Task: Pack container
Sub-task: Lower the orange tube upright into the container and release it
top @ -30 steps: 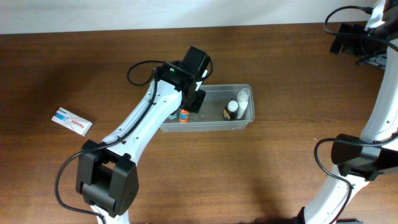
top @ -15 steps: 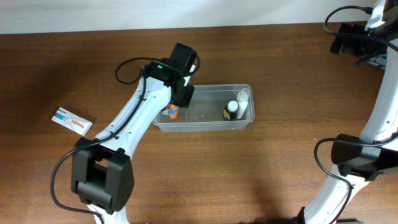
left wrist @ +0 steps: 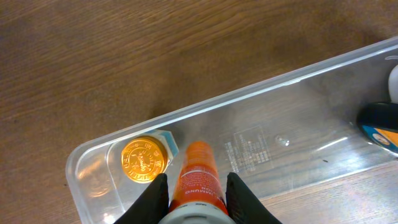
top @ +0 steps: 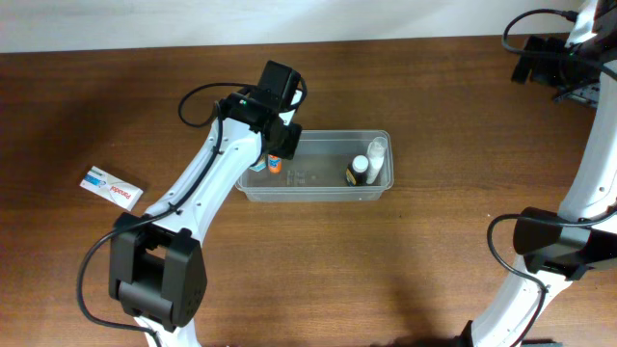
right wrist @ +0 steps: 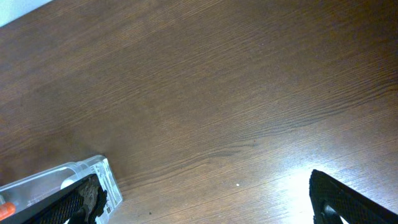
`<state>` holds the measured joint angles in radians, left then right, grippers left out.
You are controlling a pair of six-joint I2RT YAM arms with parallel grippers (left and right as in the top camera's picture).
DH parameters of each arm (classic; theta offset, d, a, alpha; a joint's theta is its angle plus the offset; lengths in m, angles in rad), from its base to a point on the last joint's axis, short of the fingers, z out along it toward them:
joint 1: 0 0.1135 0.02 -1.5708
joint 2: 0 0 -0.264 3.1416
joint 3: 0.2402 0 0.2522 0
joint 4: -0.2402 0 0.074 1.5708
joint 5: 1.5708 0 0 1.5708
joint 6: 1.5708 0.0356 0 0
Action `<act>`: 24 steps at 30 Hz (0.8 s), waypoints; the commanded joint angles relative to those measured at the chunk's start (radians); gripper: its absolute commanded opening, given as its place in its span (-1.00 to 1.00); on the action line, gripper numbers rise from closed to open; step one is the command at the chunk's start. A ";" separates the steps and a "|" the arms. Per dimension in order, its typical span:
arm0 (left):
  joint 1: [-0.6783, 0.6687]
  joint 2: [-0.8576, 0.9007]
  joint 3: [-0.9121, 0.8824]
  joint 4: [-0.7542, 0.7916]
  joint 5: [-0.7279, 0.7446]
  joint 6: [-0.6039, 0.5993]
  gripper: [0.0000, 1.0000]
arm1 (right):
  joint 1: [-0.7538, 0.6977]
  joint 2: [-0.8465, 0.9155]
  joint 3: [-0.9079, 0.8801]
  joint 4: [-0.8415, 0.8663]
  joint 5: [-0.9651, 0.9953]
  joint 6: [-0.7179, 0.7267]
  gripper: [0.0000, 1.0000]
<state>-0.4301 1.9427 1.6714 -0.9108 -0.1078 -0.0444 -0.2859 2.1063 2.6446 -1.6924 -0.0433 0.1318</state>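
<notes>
— Brown wood-grain table under a white wall strip; what lies by the left edge?

— One small flat white carton with red and blue print too small to read. Right of it, near the middle and toward the far edge, sits the container: clear plastic, shallow, rectangular, with rounded corners and a rim.

— And the left gripper?

— It hangs over the container's left end, jaws clamped on an orange tube. From overhead the arm hides most of that tube; the wrist view shows its rounded orange tip and both fingers pressed to its sides, cut off at the frame's bottom.

— Anything only the wrist view shows?

— A round gold cap, embossed, in the container's corner. Overhead it is covered.

— At the right end?

— A white-capped bottle beside a white bottle.

— The right gripper?

— Over the far right corner, jaws wide apart, holding nothing; only dark, rough finger edges show.
</notes>
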 commanded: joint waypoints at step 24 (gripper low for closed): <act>0.001 -0.024 -0.132 0.186 -0.015 0.011 -0.56 | -0.003 -0.034 0.016 -0.006 -0.002 0.004 0.96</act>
<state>-0.4324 1.9297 1.5612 -0.7345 -0.1055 -0.0448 -0.2859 2.1063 2.6446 -1.6924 -0.0433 0.1314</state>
